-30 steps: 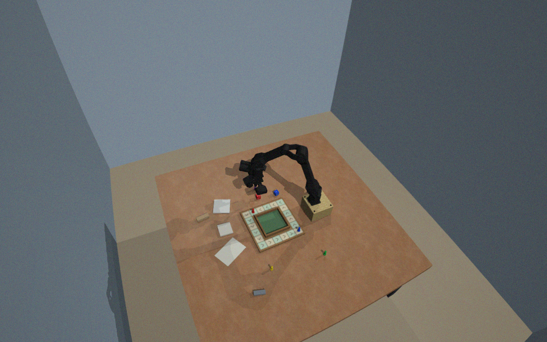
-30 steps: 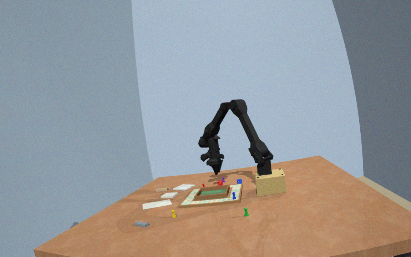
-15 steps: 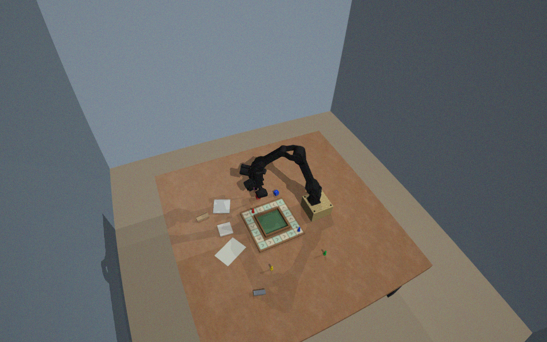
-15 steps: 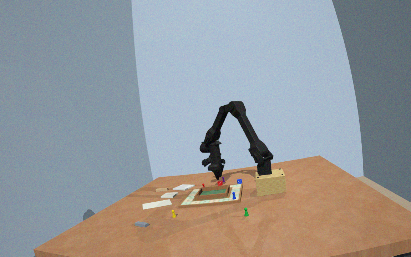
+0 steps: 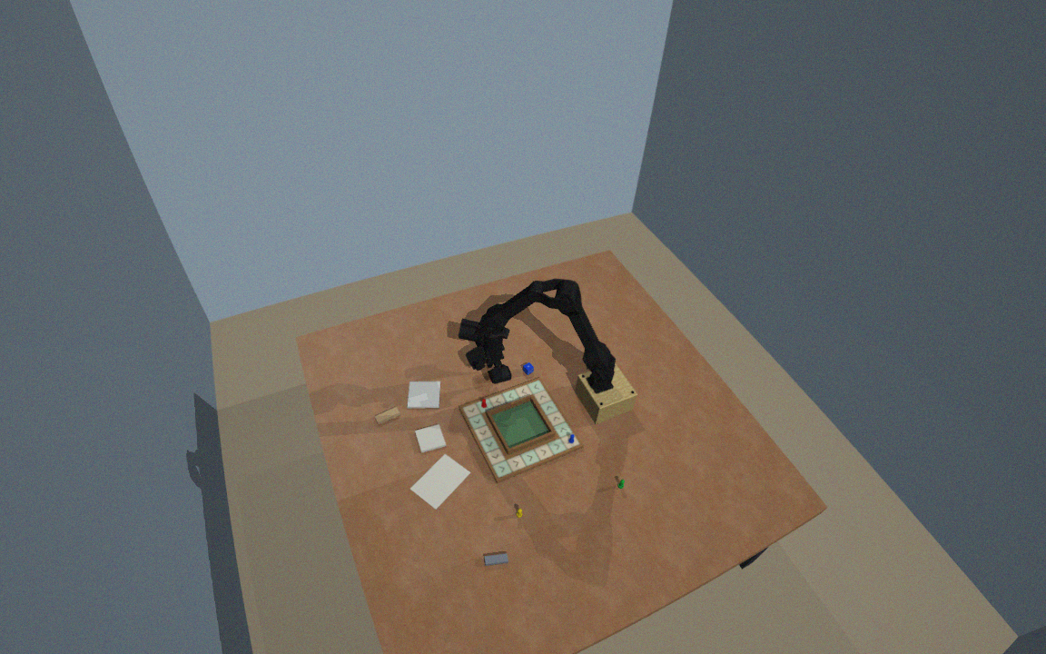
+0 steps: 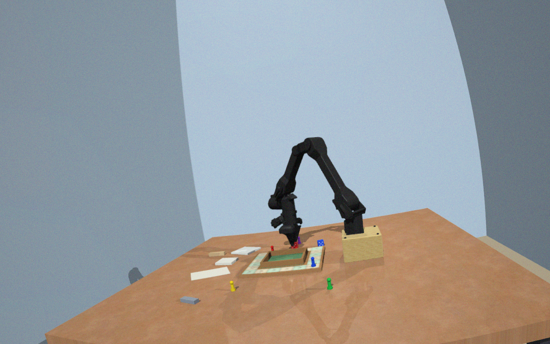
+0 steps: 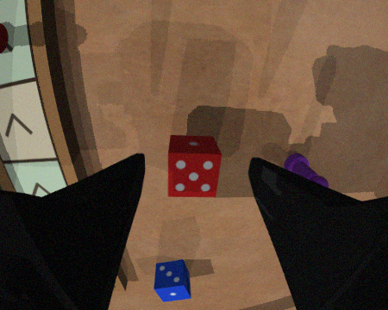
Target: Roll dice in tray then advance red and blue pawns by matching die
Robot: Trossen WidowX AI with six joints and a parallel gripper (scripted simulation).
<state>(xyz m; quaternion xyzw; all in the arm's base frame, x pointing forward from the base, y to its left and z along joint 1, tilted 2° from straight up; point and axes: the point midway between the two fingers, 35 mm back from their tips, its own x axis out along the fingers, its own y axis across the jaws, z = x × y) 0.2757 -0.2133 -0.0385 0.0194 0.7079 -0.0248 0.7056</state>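
Observation:
My gripper (image 5: pixel 499 377) (image 6: pixel 293 245) (image 7: pixel 198 164) is open and points down, low over the table behind the board. The red die (image 6: pixel 295 245) (image 7: pixel 194 174) lies between its open fingers in the wrist view, not gripped, and is hidden in the top view. The blue die (image 5: pixel 527 368) (image 6: pixel 320 242) (image 7: pixel 172 280) lies on the table nearby. The tray (image 5: pixel 520 424) (image 6: pixel 285 257) is empty. The red pawn (image 5: pixel 484 402) (image 6: pixel 272 248) (image 7: pixel 3 36) stands near the board's back left corner. The blue pawn (image 5: pixel 570 438) (image 6: pixel 312 262) stands near its front right corner.
A purple pawn (image 6: pixel 299 240) (image 7: pixel 297 164) is close to the right finger in the wrist view. Yellow (image 5: pixel 519 513) (image 6: pixel 232 286) and green pawns (image 5: pixel 621 483) (image 6: pixel 329 284) stand in front. White flat pieces and a wooden block (image 5: pixel 387 416) lie left; a grey block (image 5: pixel 496 559) lies in front.

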